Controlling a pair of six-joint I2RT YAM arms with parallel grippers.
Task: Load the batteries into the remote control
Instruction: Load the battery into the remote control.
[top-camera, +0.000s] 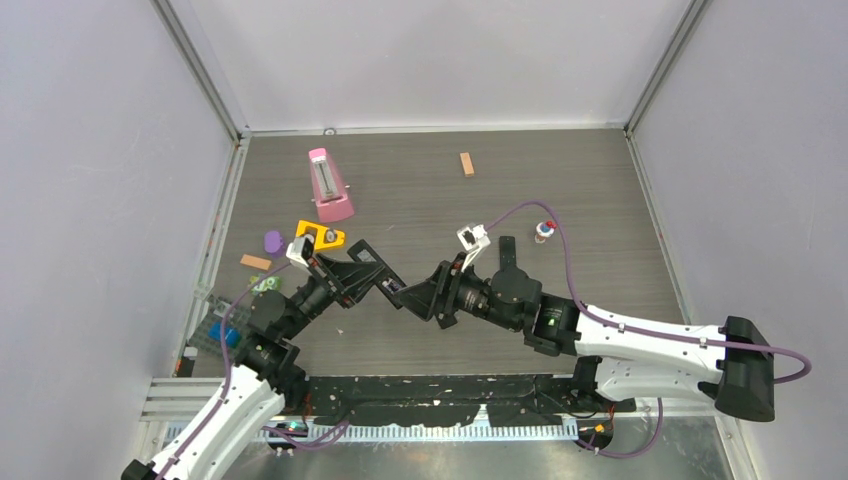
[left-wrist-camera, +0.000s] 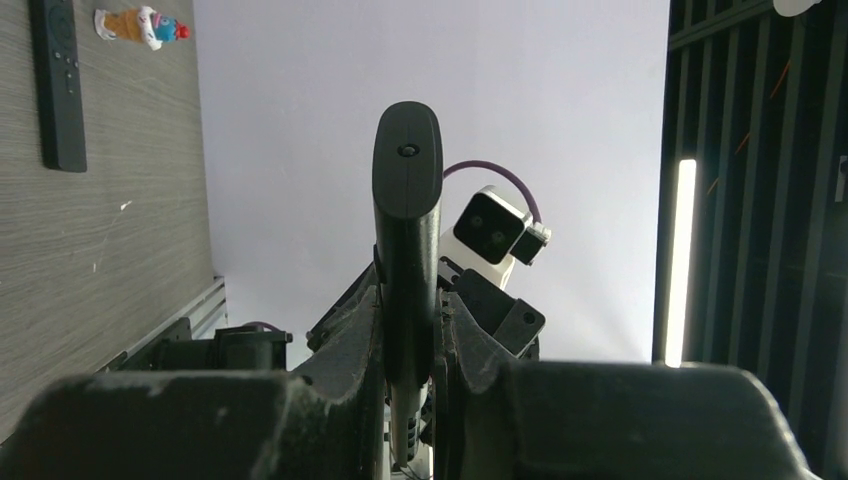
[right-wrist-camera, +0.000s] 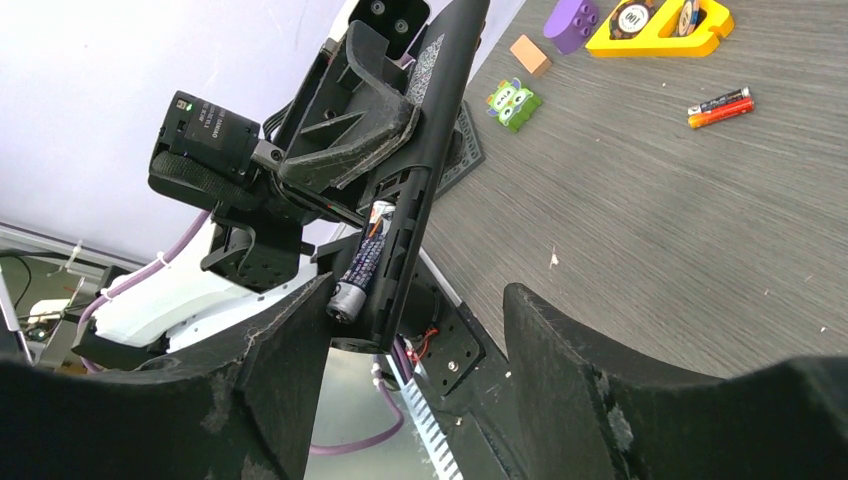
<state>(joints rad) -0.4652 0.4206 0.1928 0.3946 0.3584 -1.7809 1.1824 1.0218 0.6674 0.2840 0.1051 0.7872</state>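
My left gripper (top-camera: 375, 275) is shut on the black remote control (left-wrist-camera: 407, 200) and holds it on edge above the table. The right wrist view shows the remote's (right-wrist-camera: 425, 150) open compartment with one battery (right-wrist-camera: 365, 258) in it, metal end toward me. My right gripper (right-wrist-camera: 420, 350) is open around the remote's lower end, and its left finger (right-wrist-camera: 285, 370) is close by that battery's end. Two more batteries (right-wrist-camera: 720, 106) lie side by side on the table. A second black bar (top-camera: 507, 247) lies flat on the table; it also shows in the left wrist view (left-wrist-camera: 57, 85).
A pink metronome (top-camera: 328, 186), a yellow triangle piece (top-camera: 320, 235), a purple piece (top-camera: 273, 241), a green toy (top-camera: 266, 284) and a small orange block (top-camera: 255, 262) sit at the left. A wooden block (top-camera: 467, 163) and a small toy figure (top-camera: 543, 231) sit further back.
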